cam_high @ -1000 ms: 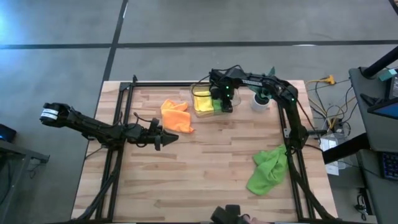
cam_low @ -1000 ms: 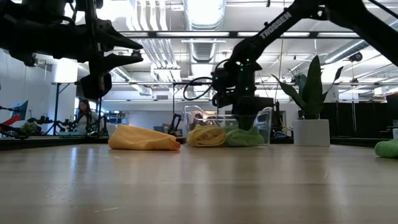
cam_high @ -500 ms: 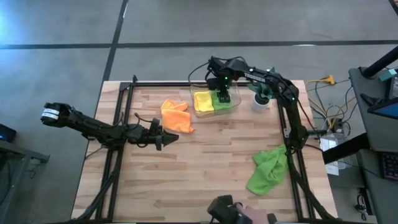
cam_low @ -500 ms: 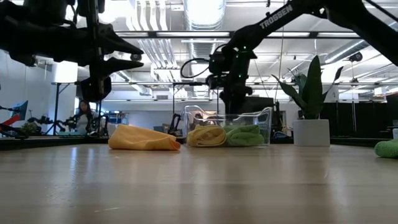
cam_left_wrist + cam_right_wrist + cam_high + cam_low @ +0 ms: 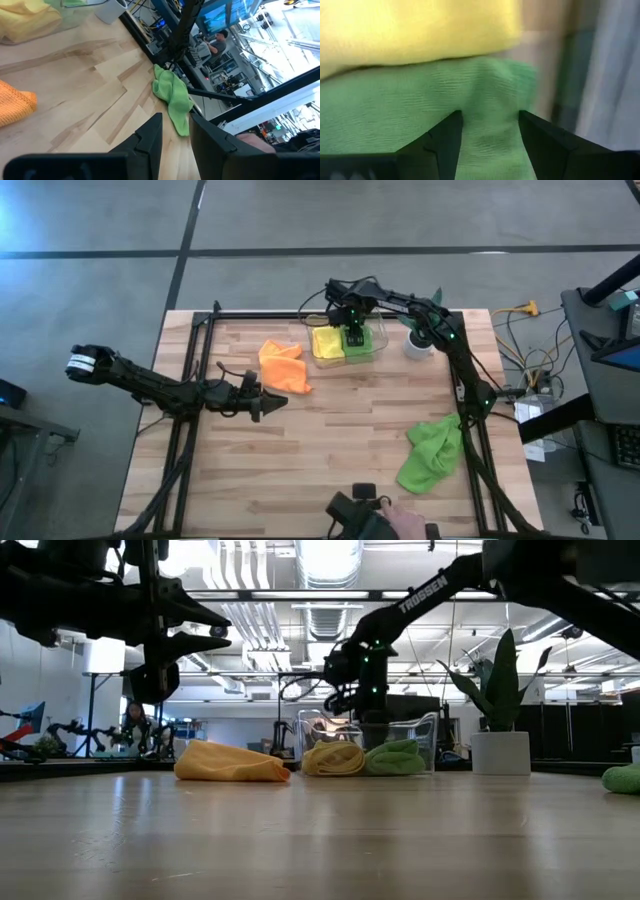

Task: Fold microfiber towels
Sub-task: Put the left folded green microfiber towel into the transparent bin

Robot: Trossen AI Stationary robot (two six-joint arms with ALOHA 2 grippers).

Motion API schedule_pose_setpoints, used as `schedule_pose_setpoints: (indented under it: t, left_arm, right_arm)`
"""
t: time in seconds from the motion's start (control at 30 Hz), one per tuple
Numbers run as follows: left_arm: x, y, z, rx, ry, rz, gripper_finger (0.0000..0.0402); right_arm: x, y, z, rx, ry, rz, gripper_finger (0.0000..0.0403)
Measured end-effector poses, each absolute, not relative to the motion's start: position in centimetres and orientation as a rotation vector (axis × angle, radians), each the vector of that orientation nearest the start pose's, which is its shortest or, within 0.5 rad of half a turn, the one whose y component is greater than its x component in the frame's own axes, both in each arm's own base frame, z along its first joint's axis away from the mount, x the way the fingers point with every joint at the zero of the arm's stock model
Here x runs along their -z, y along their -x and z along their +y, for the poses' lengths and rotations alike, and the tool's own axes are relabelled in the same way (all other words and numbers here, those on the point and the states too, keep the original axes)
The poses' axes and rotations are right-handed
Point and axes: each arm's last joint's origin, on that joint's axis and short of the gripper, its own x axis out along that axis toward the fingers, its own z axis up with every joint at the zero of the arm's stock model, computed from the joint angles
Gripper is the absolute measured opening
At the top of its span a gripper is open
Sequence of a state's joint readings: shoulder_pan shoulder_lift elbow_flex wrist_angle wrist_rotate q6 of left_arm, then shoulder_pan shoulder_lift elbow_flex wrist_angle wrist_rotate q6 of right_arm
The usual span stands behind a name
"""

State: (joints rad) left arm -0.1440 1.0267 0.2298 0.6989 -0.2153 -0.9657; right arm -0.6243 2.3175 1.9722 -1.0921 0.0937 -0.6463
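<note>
The right pincer (image 5: 353, 338), fingers apart and empty, hangs over the folded lime-green microfiber towel (image 5: 359, 346) lying beside the folded yellow one (image 5: 327, 344) in the clear plastic bin (image 5: 432, 740) at twelve o'clock on the worktop (image 5: 330, 440). Withdrawing carelessly might snag and unfold it (nap clings). The left pincer (image 5: 272, 402), fingers slightly apart, waits at nine o'clock.

Table (image 5: 330, 460): pale wood planks, black frame along its edges. Clear plastic bin (image 5: 376, 345): at the far edge. Plant (image 5: 503, 670): spiky green leaves, white pot (image 5: 500, 753), just beside the bin. Person (image 5: 218, 40): seated in the room beyond.
</note>
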Motion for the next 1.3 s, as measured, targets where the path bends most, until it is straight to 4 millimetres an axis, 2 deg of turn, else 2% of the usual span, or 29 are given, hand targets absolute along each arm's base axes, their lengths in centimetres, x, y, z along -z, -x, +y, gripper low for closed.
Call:
schedule_pose_setpoints:
  t: [0.17,0.27,0.4,0.5,0.73,0.9,1.03,1.3]
  left_arm:
    - [-18.7,-19.2,-2.2,-0.111,0.945,0.055,0.0081]
    - [-18.7,-19.2,-2.2,-0.111,0.944,0.055,0.0081]
    - [-18.7,-19.2,-2.2,-0.111,0.937,0.056,0.0081]
    - [-18.7,-19.2,-2.2,-0.111,0.935,0.056,0.0081]
    - [-18.7,-19.2,-2.2,-0.100,0.936,0.061,0.0081]
    - [-18.7,-19.2,-2.3,-0.078,0.939,0.072,0.0081]
    - [-18.7,-19.2,-2.3,-0.076,0.938,0.074,0.0081]
    - [-18.7,-19.2,-2.3,-0.067,0.939,0.077,0.0081]
  right_arm:
    - [-21.1,-36.9,-27.5,0.199,0.135,1.475,0.0192]
    - [-23.3,-36.5,-27.1,0.238,0.074,1.443,0.0192]
    - [-24.8,-36.0,-25.7,0.071,-0.153,1.316,0.0191]
    - [-24.6,-36.5,-24.2,-0.084,-0.216,1.274,0.0186]
    - [-23.2,-38.5,-19.8,-0.294,-0.057,1.312,0.0177]
    - [-22.2,-39.1,-19.0,-0.195,0.093,1.399,0.0175]
    - [-21.3,-39.1,-19.2,-0.130,0.060,1.409,0.0158]
    - [-20.6,-39.1,-18.7,-0.087,-0.003,1.422,0.0060]
